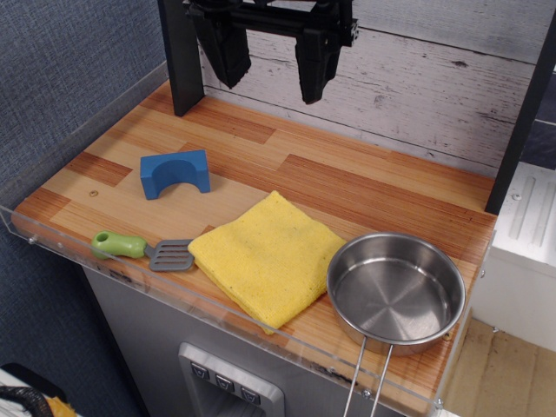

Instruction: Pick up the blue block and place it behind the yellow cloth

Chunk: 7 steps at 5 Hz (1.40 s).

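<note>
Gripper hangs high, jaws spread apart, apparently holding nothing.

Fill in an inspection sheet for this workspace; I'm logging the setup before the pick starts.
Surface: wooden counter, clear guard along the front edge.
Job's things: blue block lying left of centre, arch facing front; yellow cloth folded flat, apart from the block.
Clutter: green-handled spatula left of the cloth; steel pan at right, empty.
Grippers: gripper raised at the back, jaws open, holding nothing.
Cables: nothing seen.
Surroundings: white plank wall behind.
</note>
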{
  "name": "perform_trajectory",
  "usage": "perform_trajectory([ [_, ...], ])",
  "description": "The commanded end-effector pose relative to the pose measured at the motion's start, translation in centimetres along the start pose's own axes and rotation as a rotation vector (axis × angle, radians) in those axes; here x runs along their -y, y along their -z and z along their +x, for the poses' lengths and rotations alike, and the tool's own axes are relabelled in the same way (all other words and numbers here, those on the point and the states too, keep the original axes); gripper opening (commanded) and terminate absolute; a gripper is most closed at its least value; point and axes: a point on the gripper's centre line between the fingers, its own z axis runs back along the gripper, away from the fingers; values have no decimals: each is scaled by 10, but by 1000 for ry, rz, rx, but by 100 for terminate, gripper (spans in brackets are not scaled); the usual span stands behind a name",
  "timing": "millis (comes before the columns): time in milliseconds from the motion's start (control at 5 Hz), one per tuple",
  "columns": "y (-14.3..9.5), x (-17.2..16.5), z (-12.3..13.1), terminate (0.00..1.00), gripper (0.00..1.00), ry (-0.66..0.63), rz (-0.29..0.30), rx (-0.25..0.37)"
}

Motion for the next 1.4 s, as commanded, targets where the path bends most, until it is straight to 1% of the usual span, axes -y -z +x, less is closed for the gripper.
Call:
perform_trajectory([
  [0,0,0,0,0,100,0,0,0],
  [200,-3,-6,-4,0,100,-115,-7,-14],
  [400,-8,-9,-6,0,100,-198,0,8],
  [600,-14,-17,-4,0,100,-319,0,26],
  [800,-21,-26,-2,0,100,-508,65,47],
  [1000,-25,-38,0,0,100,-758,107,38],
  [1200,-22,-36,3,0,100,-1010,134,35],
])
